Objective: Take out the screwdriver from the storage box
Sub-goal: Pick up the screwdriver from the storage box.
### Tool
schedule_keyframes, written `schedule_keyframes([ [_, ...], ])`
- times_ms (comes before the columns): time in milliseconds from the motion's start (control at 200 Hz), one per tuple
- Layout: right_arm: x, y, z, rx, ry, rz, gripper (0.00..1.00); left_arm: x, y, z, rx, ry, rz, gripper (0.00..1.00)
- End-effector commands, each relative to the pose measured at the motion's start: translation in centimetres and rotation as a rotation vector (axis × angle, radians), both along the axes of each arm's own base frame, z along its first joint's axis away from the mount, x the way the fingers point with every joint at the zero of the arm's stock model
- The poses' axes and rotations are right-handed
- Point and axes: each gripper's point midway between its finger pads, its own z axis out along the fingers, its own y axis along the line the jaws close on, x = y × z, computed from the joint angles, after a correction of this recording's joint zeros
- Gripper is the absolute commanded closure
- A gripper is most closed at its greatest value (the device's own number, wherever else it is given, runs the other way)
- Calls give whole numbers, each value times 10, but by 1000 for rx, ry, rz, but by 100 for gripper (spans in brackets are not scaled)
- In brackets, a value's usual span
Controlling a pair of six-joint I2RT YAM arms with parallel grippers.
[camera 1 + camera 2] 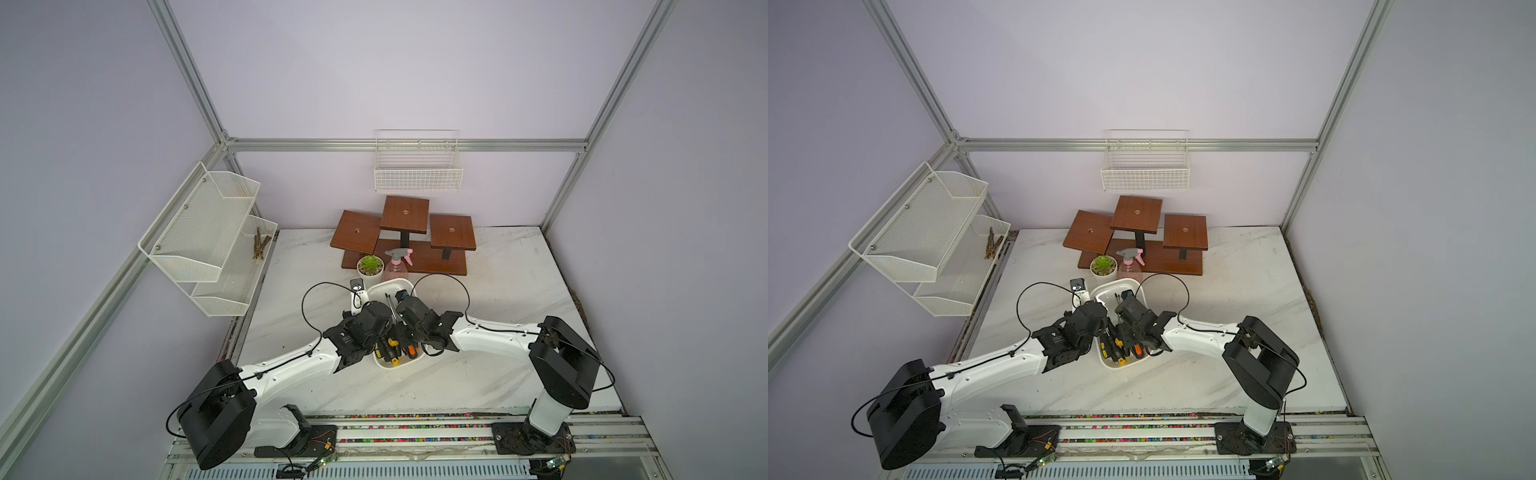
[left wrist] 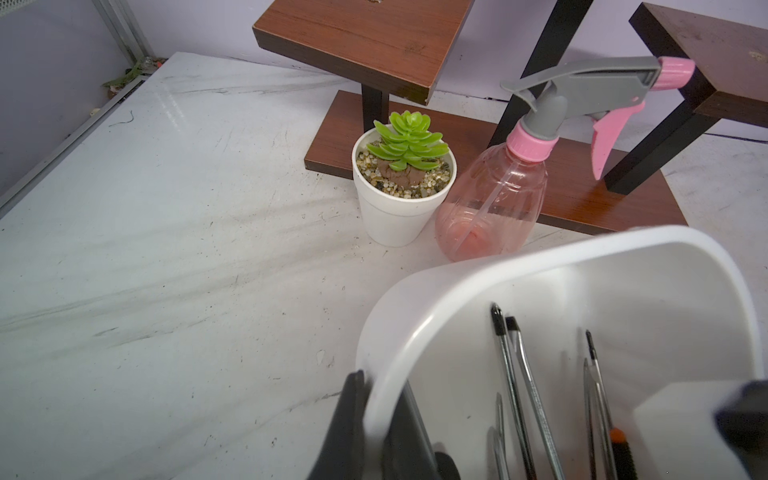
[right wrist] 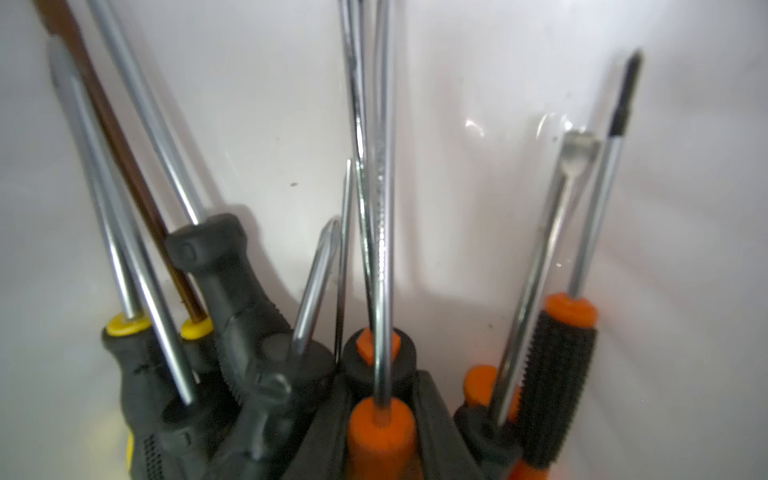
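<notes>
The storage box [image 1: 390, 282] sits mid-table on the marble table [image 1: 498, 311], its long axis running away from the robot. Its far end is just short of a potted succulent [image 1: 370, 268] and a pink spray bottle [image 1: 397, 266], which stand before a wooden stand [image 1: 405, 232]. Inside the box lie several screwdrivers, handles heaped at the near end and shafts pointing to the far end.

In both top views the two wrists cover the middle of the box, so neither grip shows there; only the yellow and orange handle ends [image 1: 392, 351] peek out below them.

The right wrist view looks along the box floor. The right gripper [image 3: 380, 380] has its black fingers pressed to either side of the orange handle of one screwdriver [image 3: 380, 432], whose shaft runs straight away from the camera. Black handles with yellow collars [image 3: 124, 328] lie to one side of it and other orange-collared ones [image 3: 567, 316] to the other.

The left wrist view shows what the others hide. The left gripper [image 2: 376, 399] is clamped on the box's side wall [image 2: 540, 257], one finger outside and one inside.

The left arm [image 1: 291, 365] and right arm [image 1: 490, 340] reach forward from the base rail and angle inward. Their wrists nearly meet above the box.
</notes>
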Motion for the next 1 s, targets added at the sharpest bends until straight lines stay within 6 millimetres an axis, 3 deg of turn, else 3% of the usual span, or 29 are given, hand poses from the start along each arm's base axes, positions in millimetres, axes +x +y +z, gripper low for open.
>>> schedule_keyframes([
  [0, -4, -16, -1, -48, 8, -18, 95, 2, -7, 12, -36, -41, -15, 100],
  [290, -9, -6, 60, 109, -52, 12, 98, 3, -7, 8, -27, -34, -5, 100],
  [415, -12, -5, 62, 124, -41, 21, 100, 3, -6, 7, -26, -32, 0, 100],
  [440, -13, -6, 75, 149, -60, 21, 100, 2, -5, 7, -27, -33, 3, 100],
  [720, -21, -12, 93, 191, -76, 32, 100, 3, -5, 6, -24, -30, 7, 100],
  [850, -27, -28, 104, 175, -94, 14, 100, 3, -4, 6, -22, -34, 9, 100],
  [995, -29, -70, 102, 127, -115, -83, 100, 5, -6, 9, -17, -41, 3, 100],
])
